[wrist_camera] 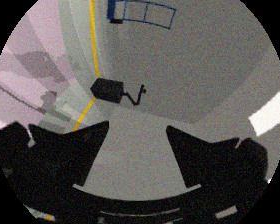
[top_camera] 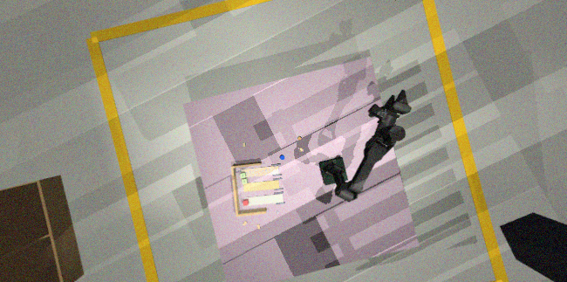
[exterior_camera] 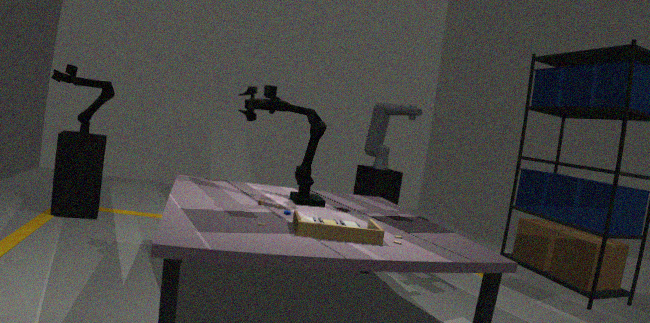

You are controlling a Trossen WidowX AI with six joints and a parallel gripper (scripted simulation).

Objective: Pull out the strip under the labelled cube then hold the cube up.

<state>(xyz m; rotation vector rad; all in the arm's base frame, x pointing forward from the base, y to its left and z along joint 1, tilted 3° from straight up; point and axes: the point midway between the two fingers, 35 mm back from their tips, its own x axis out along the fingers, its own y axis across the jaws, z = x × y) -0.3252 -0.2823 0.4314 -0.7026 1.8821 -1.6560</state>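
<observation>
A three-sided wooden frame (top_camera: 235, 191) (exterior_camera: 340, 234) stands on the table, with strips inside: a cream strip (top_camera: 263, 171), a yellow strip (top_camera: 266, 185) and a pale whitish strip (top_camera: 268, 199). One green cube (top_camera: 242, 175) is at the cream strip's left end. Another green cube (top_camera: 244, 182) is close beside it, near the yellow strip's end. A red cube (top_camera: 245, 202) is at the pale strip's left end. Labels are too small to read; in the exterior view the wall hides the cubes. My gripper (exterior_camera: 243, 102) (wrist_camera: 138, 127) is open and empty, high up and far from the frame.
A blue ball (top_camera: 282, 157) (exterior_camera: 287, 212) lies outside the frame. Several small tan pieces lie around, such as one piece (top_camera: 244, 145) above the frame and another (top_camera: 258, 226) below it. A shelf rack (exterior_camera: 624, 147) and two other arms on pedestals stand beyond the table.
</observation>
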